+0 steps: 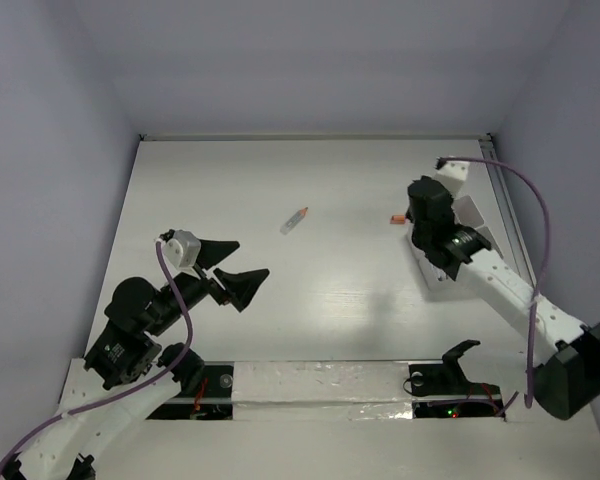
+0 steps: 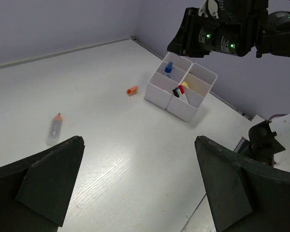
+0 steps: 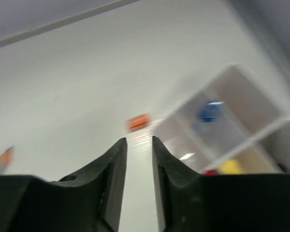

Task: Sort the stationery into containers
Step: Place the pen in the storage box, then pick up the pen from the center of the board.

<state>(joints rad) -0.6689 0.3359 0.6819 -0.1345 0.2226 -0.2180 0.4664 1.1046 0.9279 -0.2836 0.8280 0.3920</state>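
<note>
Bright, even light with soft shadows; the right wrist view is blurred.

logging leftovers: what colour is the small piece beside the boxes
Orange piece, clearest from the left wrist.

My left claw [image 2: 138, 145] is matt black plastic; the containers [image 2: 159, 94] smooth white plastic; the surface [image 2: 111, 159] white, faintly grained.

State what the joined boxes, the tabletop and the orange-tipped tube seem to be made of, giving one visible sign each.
Joined boxes: probably thin plastic, white, slightly translucent; the walls look thin, smooth and moulded.
Tabletop: seemingly white-painted or laminated wood; faint grain lines show.
Orange-tipped tube: likely plastic, pale body, orange end; too small to be sure.
</note>
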